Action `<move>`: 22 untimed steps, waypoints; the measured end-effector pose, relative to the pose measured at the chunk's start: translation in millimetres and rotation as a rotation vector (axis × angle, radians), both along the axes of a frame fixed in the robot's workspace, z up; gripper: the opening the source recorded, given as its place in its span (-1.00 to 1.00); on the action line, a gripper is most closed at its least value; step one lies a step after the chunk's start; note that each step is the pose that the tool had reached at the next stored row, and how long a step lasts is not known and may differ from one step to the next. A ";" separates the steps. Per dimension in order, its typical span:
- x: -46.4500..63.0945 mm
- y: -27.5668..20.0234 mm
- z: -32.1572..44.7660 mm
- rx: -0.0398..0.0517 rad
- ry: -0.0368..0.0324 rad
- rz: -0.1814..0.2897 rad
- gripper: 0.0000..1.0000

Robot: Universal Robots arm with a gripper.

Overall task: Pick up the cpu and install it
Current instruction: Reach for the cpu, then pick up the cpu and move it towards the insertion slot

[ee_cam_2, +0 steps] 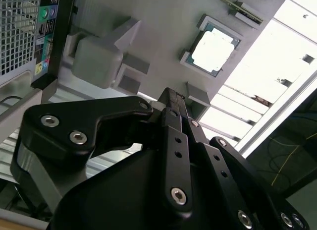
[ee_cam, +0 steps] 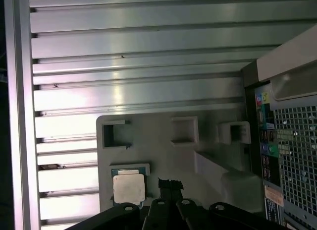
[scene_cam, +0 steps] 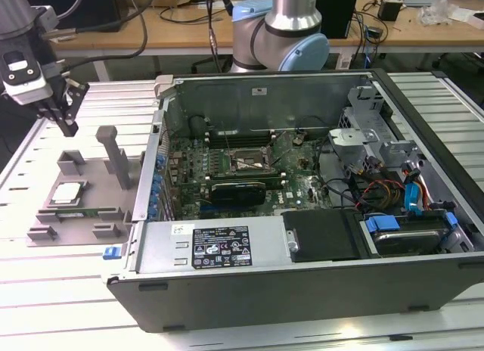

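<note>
Grey metal computer case (scene_cam: 265, 302), open, at the exterior view's right | pale tray (scene_cam: 94, 186) just beside it | black gripper (scene_cam: 69, 126) above the tray, fingers (ee_cam_2: 171, 141) pressed together, empty | cpu (scene_cam: 66, 193) flat in tray, untouched | best: centre squarely over chip, grip its rim.

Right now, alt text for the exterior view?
The gripper hangs above a grey fixture tray, clear of the cpu lying on it. On the exterior view's right, an open computer case shows its motherboard.
</note>
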State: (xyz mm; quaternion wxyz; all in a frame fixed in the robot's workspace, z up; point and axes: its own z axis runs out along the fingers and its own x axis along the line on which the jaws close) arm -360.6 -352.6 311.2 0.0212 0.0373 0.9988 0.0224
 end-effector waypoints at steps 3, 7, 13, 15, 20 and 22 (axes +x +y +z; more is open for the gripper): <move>-2.0 -1.7 -4.9 0.0000 -0.0001 0.000 -0.79; -3.6 -3.8 -9.8 0.0001 -0.0003 0.000 -0.79; -4.4 -4.7 -11.4 0.0000 -0.0002 0.000 -0.79; -4.5 -4.7 -11.4 0.0000 -0.0002 0.000 -0.79; -4.7 -4.7 -11.6 0.0000 -0.0001 0.000 -0.79; -4.7 -4.7 -11.7 0.0000 -0.0002 0.000 -0.79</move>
